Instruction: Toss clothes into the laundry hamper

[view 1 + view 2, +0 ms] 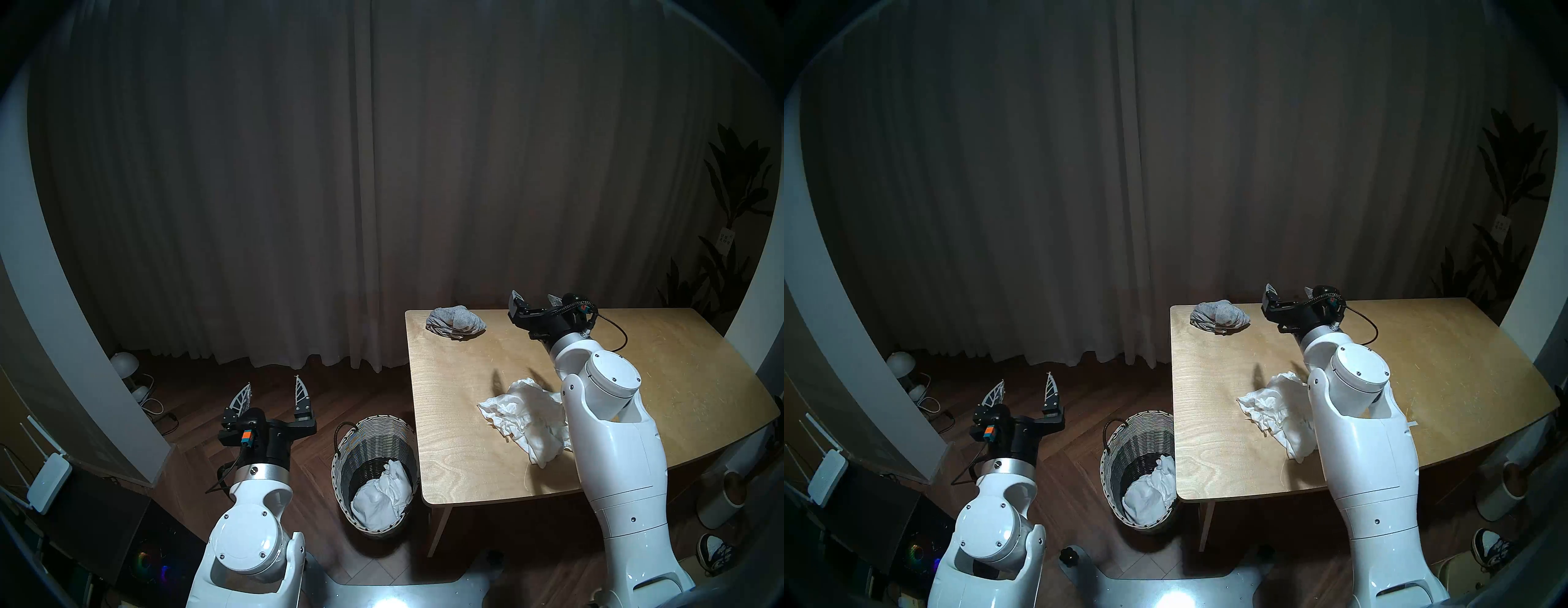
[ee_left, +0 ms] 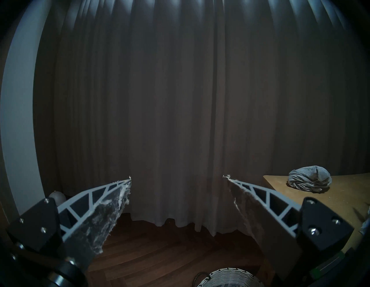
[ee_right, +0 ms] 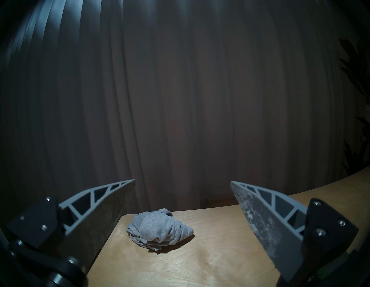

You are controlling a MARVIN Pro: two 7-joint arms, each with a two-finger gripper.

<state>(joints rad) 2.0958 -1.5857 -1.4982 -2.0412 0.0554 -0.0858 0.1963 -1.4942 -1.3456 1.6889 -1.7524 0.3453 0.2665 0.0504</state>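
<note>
A crumpled white cloth garment [image 1: 382, 494] lies inside the tall woven wicker hamper [image 1: 375, 437] off the wooden table's [image 1: 458, 424] left edge. Another white garment [image 1: 526, 414] lies mid-table; a grey knit bundle [image 1: 456, 321] sits near the far left corner. Left tool [image 1: 273, 390] and right tool [image 3: 182, 182] gape wide, empty.

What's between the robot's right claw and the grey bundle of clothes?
Only bare table between the open right gripper and grey garment, seen in the right wrist view.

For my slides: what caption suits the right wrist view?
Open right hand faces the bundled grey garment on the wooden table.
</note>
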